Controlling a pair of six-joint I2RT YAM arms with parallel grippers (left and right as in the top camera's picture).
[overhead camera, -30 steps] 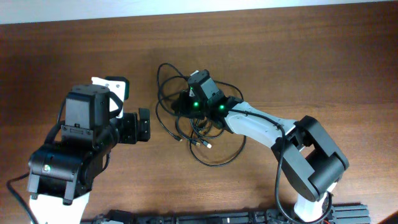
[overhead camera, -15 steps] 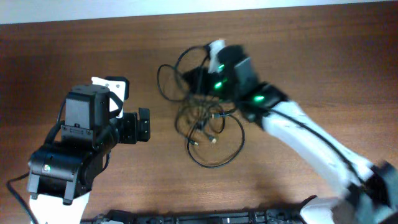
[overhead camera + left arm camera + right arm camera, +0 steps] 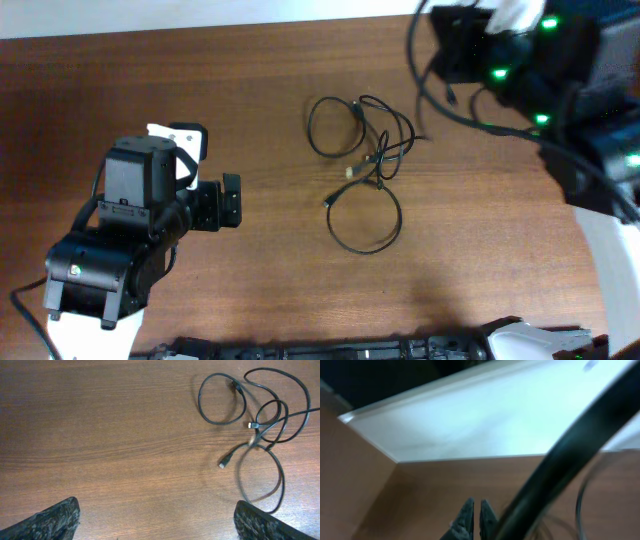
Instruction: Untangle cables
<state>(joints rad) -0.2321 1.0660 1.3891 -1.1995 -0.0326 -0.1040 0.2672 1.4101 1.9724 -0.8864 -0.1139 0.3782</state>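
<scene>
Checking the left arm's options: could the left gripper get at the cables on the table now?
Probably yes: the left gripper is open, and only bare table lies between it and the cables.

My left arm is held well above the table at the near left with its wrist pointing right. The left gripper has its jaws spread wide (the fingertips only peek into the wrist view's bottom corners). My right arm is up high at the far right, blurred, and the right gripper is pinched fully closed.
</scene>
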